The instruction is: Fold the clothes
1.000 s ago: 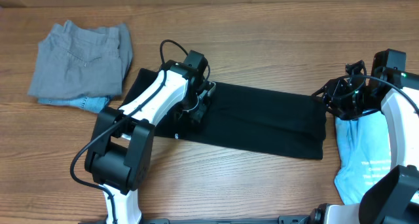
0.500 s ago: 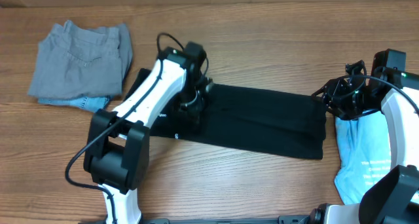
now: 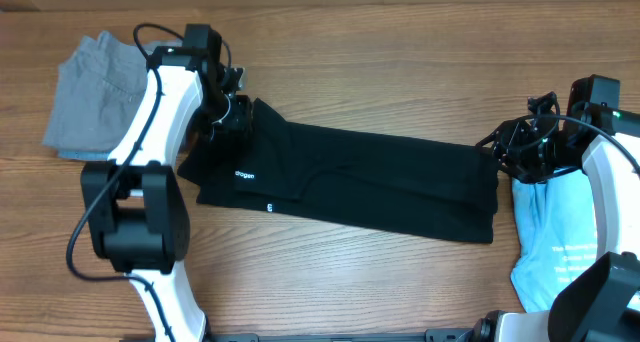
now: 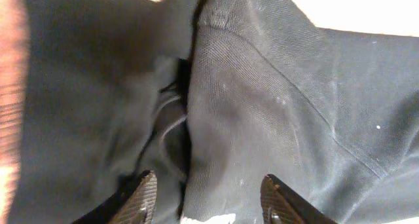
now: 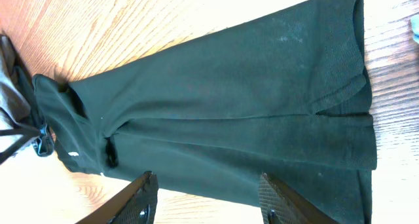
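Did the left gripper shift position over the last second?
Yes: the left gripper moved up-left along the long black fabric shirt, toward the folded grey trousers.

a wooden table [image 3: 380, 282] with brown grain carries four garments. a black shirt [image 3: 400, 182] lies flat in a long band across the middle. a folded grey garment [image 3: 85, 102] sits on a blue one at the far left corner, and a light-blue tee [image 3: 555, 232], seemingly bunched, lies at the right edge.
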Robot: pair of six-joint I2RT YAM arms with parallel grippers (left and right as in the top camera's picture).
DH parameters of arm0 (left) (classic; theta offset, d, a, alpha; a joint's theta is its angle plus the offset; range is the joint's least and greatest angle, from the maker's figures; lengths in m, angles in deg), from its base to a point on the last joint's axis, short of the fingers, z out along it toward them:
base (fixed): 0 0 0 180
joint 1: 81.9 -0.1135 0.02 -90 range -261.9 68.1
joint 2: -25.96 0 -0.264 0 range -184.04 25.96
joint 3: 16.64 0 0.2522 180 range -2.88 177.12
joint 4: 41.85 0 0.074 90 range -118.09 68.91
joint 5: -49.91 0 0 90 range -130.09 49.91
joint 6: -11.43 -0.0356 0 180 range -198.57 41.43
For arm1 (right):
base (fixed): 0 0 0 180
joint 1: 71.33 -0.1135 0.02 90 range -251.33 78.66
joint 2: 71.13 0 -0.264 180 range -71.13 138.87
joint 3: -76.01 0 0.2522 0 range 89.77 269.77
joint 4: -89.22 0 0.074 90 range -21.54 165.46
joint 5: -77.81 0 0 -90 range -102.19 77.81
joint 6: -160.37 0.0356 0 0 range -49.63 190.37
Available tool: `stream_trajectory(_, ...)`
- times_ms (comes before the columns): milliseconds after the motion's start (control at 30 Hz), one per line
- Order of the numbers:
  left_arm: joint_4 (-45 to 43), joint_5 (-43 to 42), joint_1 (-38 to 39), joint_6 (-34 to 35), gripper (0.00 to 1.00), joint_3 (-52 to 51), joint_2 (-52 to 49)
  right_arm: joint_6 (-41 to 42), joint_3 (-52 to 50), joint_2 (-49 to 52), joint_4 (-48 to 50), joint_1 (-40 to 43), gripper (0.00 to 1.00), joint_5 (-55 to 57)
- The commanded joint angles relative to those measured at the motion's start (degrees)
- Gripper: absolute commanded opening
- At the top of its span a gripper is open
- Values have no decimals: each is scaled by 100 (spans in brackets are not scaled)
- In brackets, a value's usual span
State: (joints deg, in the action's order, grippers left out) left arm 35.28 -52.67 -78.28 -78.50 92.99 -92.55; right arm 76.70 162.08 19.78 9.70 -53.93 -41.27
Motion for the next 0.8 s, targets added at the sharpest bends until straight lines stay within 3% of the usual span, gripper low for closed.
stream_trajectory(0, -81, -697, -7, 35, 53, -140, -501, -37, 52, -50, 9, -22, 54, 7)
stream_trajectory(67, -98, -702, -7, 35, 47, -140, -680, -37, 50, -50, 7, -22, 54, 7)
stream_trajectory(133, -52, -706, -4, 37, 27, -140, -813, -37, 50, -50, 0, -22, 54, 7)
stream_trajectory(167, 31, -798, -7, 33, 11, -140, -850, -37, 50, -50, -13, -22, 54, 7)
stream_trajectory(200, 92, -804, -26, 35, 7, -136, -841, -37, 50, -50, -28, -22, 54, 9)
stream_trajectory(633, 903, -426, -664, 35, 14, 76, -435, -37, 50, -48, -22, -22, 54, 33)
stream_trajectory(700, 901, -317, -686, 26, 18, 76, -435, -37, 50, -48, -15, -22, 54, 118)
stream_trajectory(767, 859, -131, -693, 15, 30, 76, -435, -37, 50, -48, -11, -22, 54, 146)
